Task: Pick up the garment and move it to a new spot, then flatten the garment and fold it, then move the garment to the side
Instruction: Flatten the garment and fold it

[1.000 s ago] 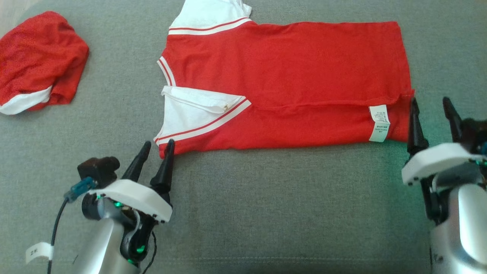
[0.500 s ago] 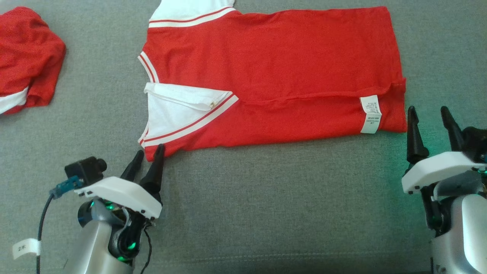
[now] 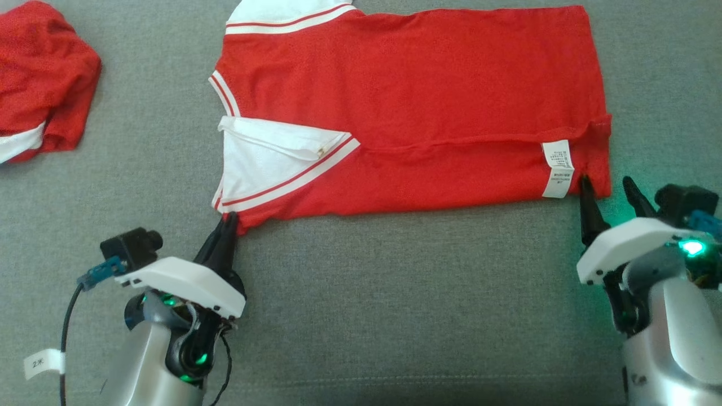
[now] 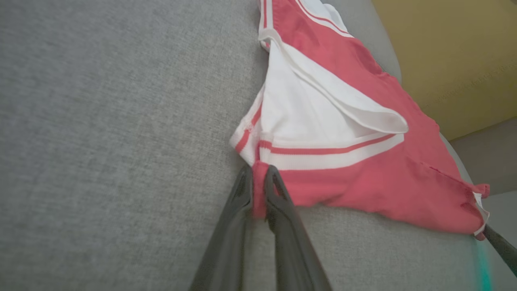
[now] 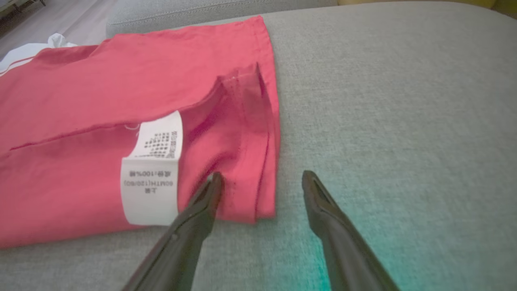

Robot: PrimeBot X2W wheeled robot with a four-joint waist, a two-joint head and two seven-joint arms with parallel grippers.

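The garment (image 3: 423, 96), a red shirt with white striped sleeves, lies flat on the grey cushion with its near long edge folded over. My left gripper (image 3: 228, 221) is shut on its near left corner, just below the white sleeve; in the left wrist view the fingertips (image 4: 258, 173) pinch red fabric (image 4: 343, 182). At the near right hem corner my right gripper (image 3: 606, 181) stands open. In the right wrist view its left finger (image 5: 202, 206) lies over the red cloth (image 5: 121, 81) beside the white care label (image 5: 151, 169), and its right finger hovers above bare cushion.
A second red and white garment (image 3: 39, 73) lies bunched at the far left. Grey cushion (image 3: 395, 310) stretches open between my two arms. A yellow wall (image 4: 444, 52) rises beyond the cushion's edge in the left wrist view.
My left gripper has shut on the shirt's near left corner. My right gripper has moved down and inward to the hem corner, still open. The head camera shifted slightly.
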